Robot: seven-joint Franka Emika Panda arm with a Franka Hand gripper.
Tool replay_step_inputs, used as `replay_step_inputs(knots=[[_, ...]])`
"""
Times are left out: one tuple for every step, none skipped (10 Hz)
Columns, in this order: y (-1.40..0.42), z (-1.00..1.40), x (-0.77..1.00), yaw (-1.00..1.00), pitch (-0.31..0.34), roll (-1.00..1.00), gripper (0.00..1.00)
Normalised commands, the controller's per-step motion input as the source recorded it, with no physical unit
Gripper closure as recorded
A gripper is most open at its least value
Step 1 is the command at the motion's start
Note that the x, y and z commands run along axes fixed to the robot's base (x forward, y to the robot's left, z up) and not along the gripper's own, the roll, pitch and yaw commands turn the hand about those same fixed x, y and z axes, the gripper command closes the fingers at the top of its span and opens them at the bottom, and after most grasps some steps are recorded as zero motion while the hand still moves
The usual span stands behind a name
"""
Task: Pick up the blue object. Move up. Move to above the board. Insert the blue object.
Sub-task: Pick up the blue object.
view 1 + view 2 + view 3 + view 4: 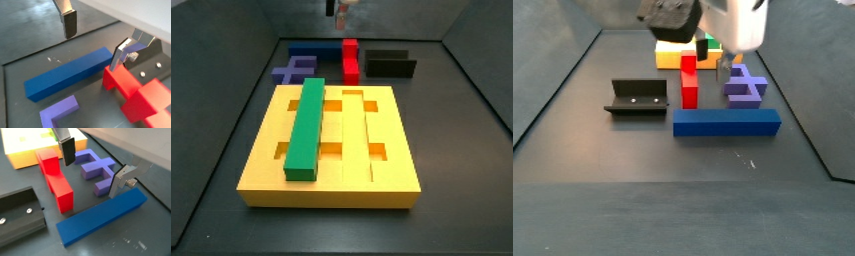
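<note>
- Step: pick-up, not yet done, I judge. My pincer [93, 167] hangs above the pieces, plates apart, nothing between them.
- Next I'd drop and centre it over the bar so the plates straddle its long sides, then close.
- Board [385, 165], yellow, carries a green bar [306, 128] in a groove.
- Blue bar [727, 123] lies flat on the surface [673, 185], close to the red piece [688, 80], well apart from the board.
- Fixture [636, 97] beside red piece.
- Dark walled tray, little spare room.

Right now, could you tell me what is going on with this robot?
The gripper hangs open above the blue object, which lies flat on the floor beside the red piece, not yet grasped. The board sits farther off with a green bar already in one groove. The fixture stands nearby.
</note>
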Motion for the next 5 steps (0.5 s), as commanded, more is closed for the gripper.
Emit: replay_step_inputs(knots=[[0.00,-0.42,0.00,-0.79,-0.004,-0.21,0.00],[0.21,-0.47,-0.06,-0.64,0.000,-0.16,0.00],[0.52,-0.18,-0.42,-0.39,0.000,0.00,0.00],[0.51,-0.15,-0.61,-0.27,-0.019,0.01,0.00],[0.38,-0.17,-0.48,-0.19,-0.026,0.01,0.00]])
